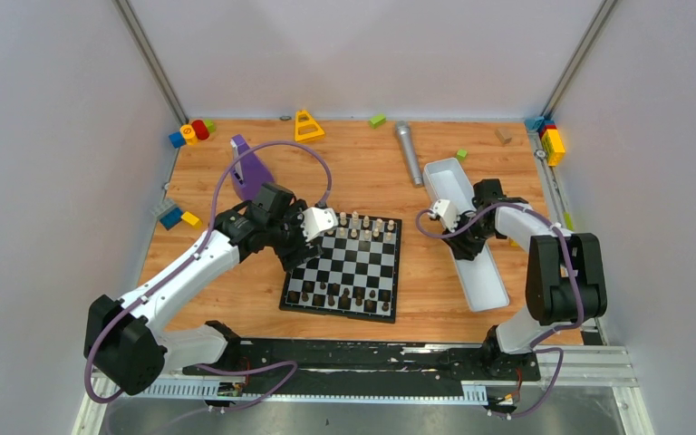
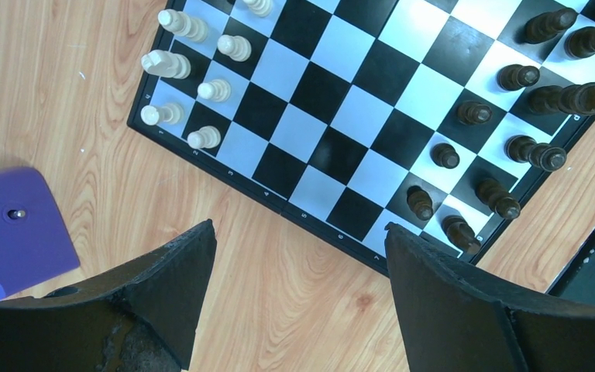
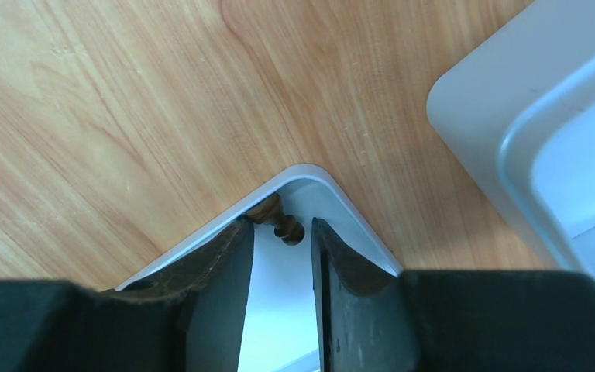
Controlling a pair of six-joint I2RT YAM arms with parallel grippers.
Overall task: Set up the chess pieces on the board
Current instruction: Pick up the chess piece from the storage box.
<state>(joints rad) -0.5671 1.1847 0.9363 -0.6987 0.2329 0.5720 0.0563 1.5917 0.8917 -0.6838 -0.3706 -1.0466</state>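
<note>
Top external view, near edge outward: left arm (image 1: pixel 181 281) reaches up from its base to the left side of the chessboard (image 1: pixel 343 265), which lies flat on the wooden tabletop (image 1: pixel 435 299) a little left of centre. Dark brown pieces (image 1: pixel 340 297) stand along the board's near rows and cream pieces (image 1: pixel 355 223) along its far rows. Left wrist view: left jaws spread wide with nothing between them, hanging over bare wood just beside the board's edge. A purple plastic object (image 2: pixel 15 225) lies off to one side. Right arm (image 1: pixel 557 272) folds back over a long white tray (image 1: pixel 485 285) well right of the board. Right wrist view: right jaws narrowly parted, tips down in a rounded corner of that tray. One dark brown chess piece (image 3: pixel 277 219) lies on its side between the tips. One fingertip (image 3: pixel 228 244) looks to touch its base; whether the piece is pinched, cannot tell. Second white tray (image 1: pixel 444 179) sits just beyond that corner. Farther back: blue and yellow blocks (image 1: pixel 177 216) by the left wall, grey microphone (image 1: pixel 408 152), yellow triangular block (image 1: pixel 306 125), and coloured blocks in the far left corner (image 1: pixel 192 132) and far right corner (image 1: pixel 548 138).
</note>
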